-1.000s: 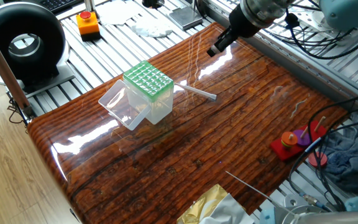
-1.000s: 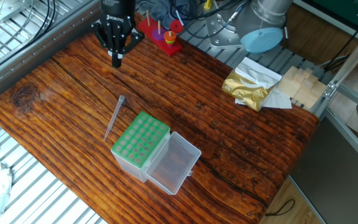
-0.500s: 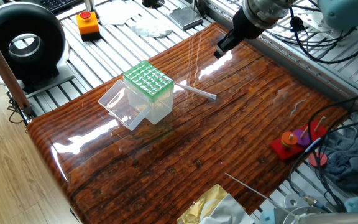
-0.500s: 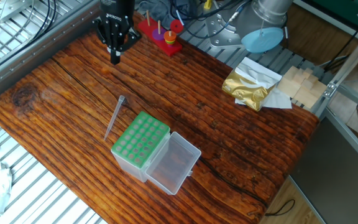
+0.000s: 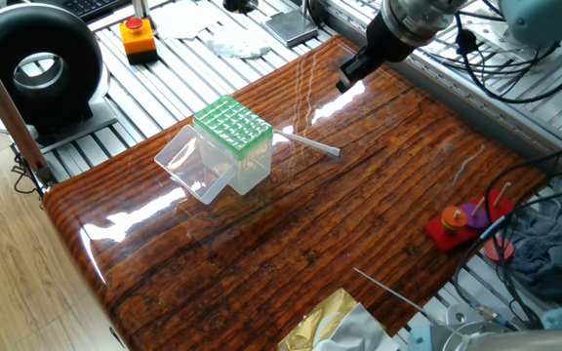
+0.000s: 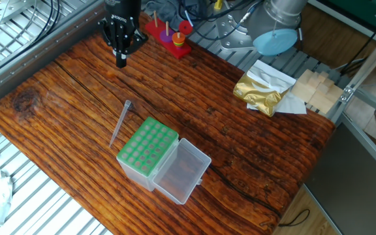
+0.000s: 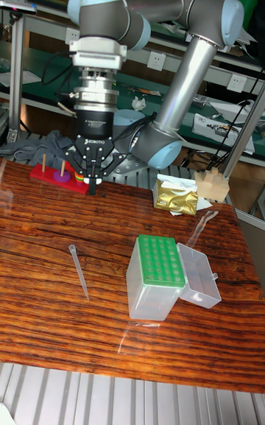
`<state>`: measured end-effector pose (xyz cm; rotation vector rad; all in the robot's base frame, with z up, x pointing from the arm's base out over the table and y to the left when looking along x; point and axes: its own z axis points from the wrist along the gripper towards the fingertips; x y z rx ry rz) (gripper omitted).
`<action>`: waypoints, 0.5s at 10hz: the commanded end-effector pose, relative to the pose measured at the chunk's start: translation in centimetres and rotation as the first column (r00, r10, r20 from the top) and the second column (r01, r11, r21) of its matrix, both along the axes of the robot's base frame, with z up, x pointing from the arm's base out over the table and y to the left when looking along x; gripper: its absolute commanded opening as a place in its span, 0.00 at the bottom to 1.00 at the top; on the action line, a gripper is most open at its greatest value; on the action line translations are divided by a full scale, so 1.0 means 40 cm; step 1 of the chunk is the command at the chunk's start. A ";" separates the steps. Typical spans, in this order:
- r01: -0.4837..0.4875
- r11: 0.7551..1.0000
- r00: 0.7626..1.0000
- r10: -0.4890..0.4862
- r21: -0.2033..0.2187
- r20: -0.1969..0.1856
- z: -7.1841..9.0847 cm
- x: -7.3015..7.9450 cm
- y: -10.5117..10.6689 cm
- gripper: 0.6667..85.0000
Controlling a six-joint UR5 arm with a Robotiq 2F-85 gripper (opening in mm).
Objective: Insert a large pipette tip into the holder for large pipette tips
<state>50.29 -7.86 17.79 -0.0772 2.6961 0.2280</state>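
The large pipette tip [image 5: 306, 143] [image 6: 120, 122] [image 7: 79, 269] lies flat on the wooden table, right beside the holder. The holder for large pipette tips [image 5: 233, 128] [image 6: 147, 149] [image 7: 157, 261] is a clear box with a green grid top, and its clear lid [image 5: 187, 164] [image 6: 182, 170] hangs open at the side. My gripper [image 5: 349, 73] [image 6: 121, 62] [image 7: 92, 188] hovers above the table's far part, well away from the tip and the holder. It points down with its fingers closed together and nothing between them.
A red ring-stacking toy [image 5: 464, 220] [image 6: 169, 36] [image 7: 54, 172] stands near the gripper at the table's edge. A gold foil bag [image 6: 262, 89] [image 7: 177, 197] lies at the same edge. An orange button box [image 5: 138, 35] and a black round device [image 5: 35, 64] sit off the table.
The gripper moved a little up and away from the pipette tip over the first half second, then stayed put. Tip and holder have not moved.
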 end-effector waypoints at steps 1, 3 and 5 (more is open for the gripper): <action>-0.027 1.000 1.000 0.027 0.014 0.011 -0.044 0.037 -0.035 0.00; -0.043 0.999 0.998 0.043 0.010 0.037 -0.091 0.073 -0.044 0.00; -0.051 0.999 0.997 0.050 0.017 0.066 -0.137 0.103 -0.041 0.00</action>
